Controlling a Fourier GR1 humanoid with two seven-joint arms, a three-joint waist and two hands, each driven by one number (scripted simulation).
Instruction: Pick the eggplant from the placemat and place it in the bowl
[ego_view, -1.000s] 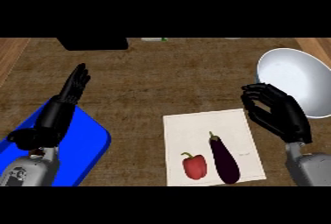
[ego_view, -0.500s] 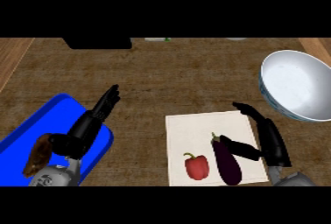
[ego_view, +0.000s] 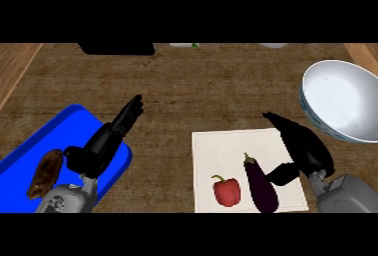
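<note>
The right hand (ego_view: 301, 147) has dropped from beside the bowl (ego_view: 339, 95) to the right edge of the mat (ego_view: 221, 150), fingers released, thumb just beside the eggplant (ego_view: 260, 186); the eggplant lies unmoved on the mat, near the pepper (ego_view: 227, 191); grasping looks next; the left hand (ego_view: 109, 139) rests open.

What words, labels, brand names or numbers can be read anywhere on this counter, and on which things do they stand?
None can be read.
The placemat, eggplant, red pepper, bowl and blue tray show plain surfaces with no print.
The black box at the far edge shows no marking.
The small white and green thing near it is too small to tell whether it carries a label.
</note>
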